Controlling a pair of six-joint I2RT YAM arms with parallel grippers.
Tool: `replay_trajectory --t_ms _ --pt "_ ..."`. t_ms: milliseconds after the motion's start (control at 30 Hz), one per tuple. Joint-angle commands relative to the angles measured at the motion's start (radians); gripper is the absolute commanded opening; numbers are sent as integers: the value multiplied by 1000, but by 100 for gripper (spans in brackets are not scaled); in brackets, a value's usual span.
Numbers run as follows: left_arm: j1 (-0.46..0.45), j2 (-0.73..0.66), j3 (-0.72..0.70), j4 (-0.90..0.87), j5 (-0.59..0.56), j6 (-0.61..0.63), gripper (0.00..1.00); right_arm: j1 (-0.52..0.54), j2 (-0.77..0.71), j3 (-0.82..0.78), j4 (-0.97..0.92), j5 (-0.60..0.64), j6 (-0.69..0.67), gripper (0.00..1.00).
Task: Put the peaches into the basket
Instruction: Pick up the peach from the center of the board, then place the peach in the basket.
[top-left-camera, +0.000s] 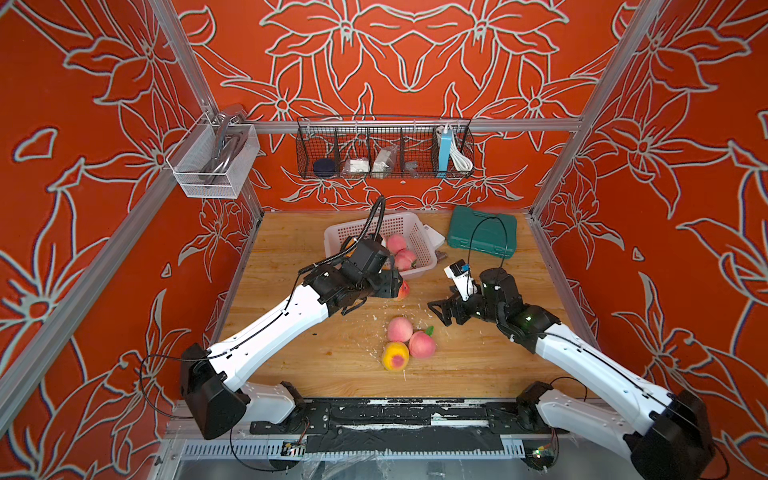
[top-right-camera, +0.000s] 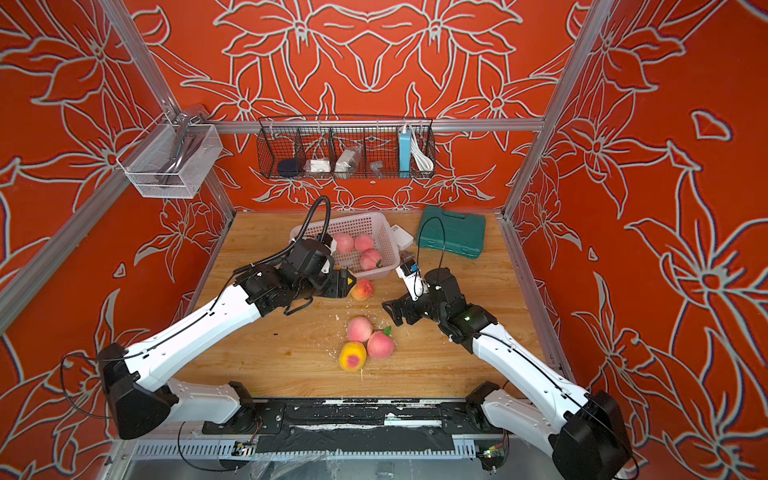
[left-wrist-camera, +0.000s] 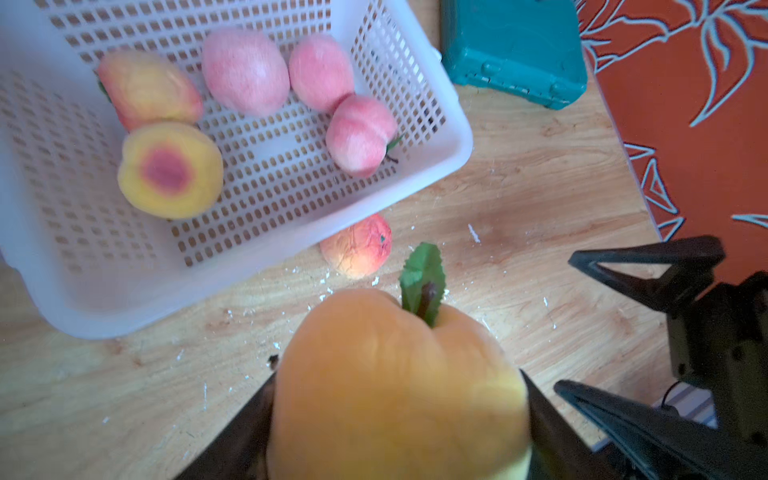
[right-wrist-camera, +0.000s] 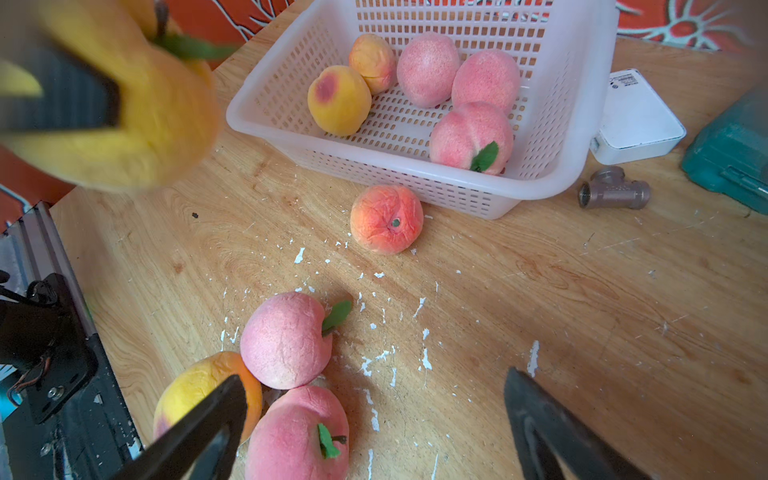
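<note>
- Gripping a yellow-orange peach (left-wrist-camera: 395, 382) with a green leaf at its stem, the left gripper (top-right-camera: 344, 283) has one finger pressed against each side of the fruit. The fruit is just outside the near long side of the basket (right-wrist-camera: 415, 176), not in it.
- The basket is white with grid walls. It stands towards the far edge of the bench (top-left-camera: 478, 365), about midway along it and turned at a slant.
- Five fruits lie inside it. The three pink peaches (right-wrist-camera: 428, 68) are towards its right end, one of them with a leaf. The two yellow-orange peaches (right-wrist-camera: 338, 99) are towards its left end, one showing a round red patch.
- A red-orange peach (right-wrist-camera: 386, 218) lies on the bench just beside the basket's near wall, stem end up.
- Three more fruits touch one another in the middle of the bench, closer to its near edge. They are two leafy pink peaches (top-left-camera: 400, 329) and a blushed yellow peach (top-left-camera: 395, 356).
- The right gripper (right-wrist-camera: 376, 374) hangs with its fingers spread wide and nothing between them, near that trio on its far right side.
- A teal case (top-left-camera: 482, 232) lies at the far right corner of the bench.
- A white box (right-wrist-camera: 636, 116) and a brass tee fitting (right-wrist-camera: 613, 193) lie between the case and the basket.
- White flakes (right-wrist-camera: 424, 357) are scattered over the wood around the loose fruit.
</note>
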Motion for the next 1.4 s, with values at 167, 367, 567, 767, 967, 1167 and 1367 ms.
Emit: replay_trajectory --t_ms 167,367,567,767,967,1167,1367 --pt "145 169 130 -23 -8 125 61 -4 -14 -10 -8 12 -12 99" --pt "208 270 190 10 8 170 61 -4 -12 -9 -9 20 -18 99" --pt "255 340 222 31 32 170 61 -4 -14 -15 -1 16 -16 99" --pt "265 419 271 57 6 188 61 -4 4 -14 10 -5 -6 99" --pt "265 525 383 23 -26 202 61 -4 1 -11 0 3 -6 99" --pt "265 628 494 -46 -45 215 62 -4 3 -14 -2 3 -3 99" --pt "265 689 521 -71 -30 207 62 -4 4 -11 -8 7 -3 99"
